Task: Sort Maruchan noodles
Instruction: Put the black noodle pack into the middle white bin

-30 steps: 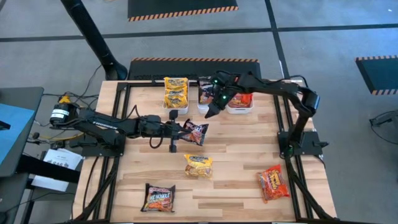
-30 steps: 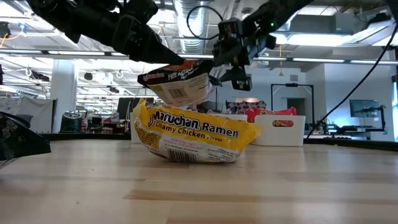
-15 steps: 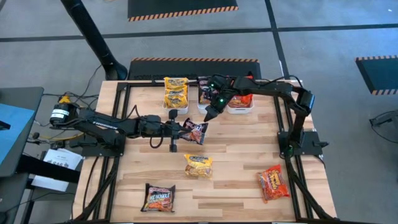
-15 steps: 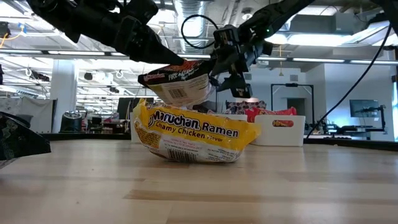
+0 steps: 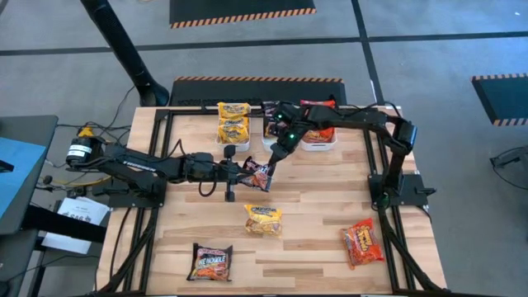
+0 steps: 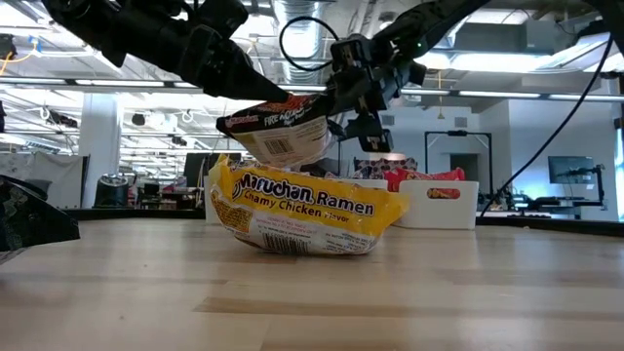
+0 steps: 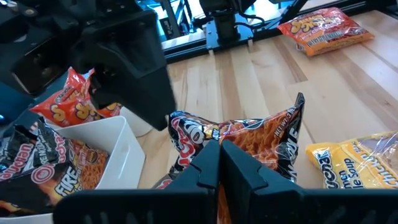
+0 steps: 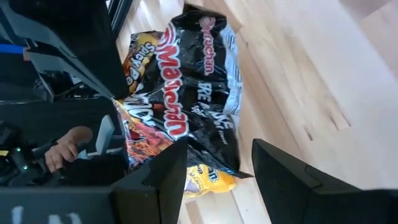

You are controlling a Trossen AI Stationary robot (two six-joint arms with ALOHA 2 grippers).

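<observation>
You are partway through the sort, with a handoff about to happen over the middle of the table. Your left gripper (image 5: 244,167) is clenched on a dark packet (image 5: 262,175), holding it clear of the wood, as the low view shows it hanging above the yellow packet (image 6: 304,207) in front. Your right gripper (image 5: 271,162) hangs just beside that dark packet with its fingers spread and nothing between them; from its wrist view the packet lies right ahead of the gap. At the far edge, the yellow stack (image 5: 233,122) sits on the left, a white bin (image 5: 269,142) in the middle holds dark packets, and another white bin (image 5: 318,146) to the right holds red ones, so several packets look already sorted, though the arm covers part of those bins and you cannot count them exactly. Still loose on the table are the yellow packet at centre, another dark packet (image 5: 211,262) near the front left and a red packet (image 5: 363,242) at front right. By my reckoning, four packets remain to place, counting the held one.
</observation>
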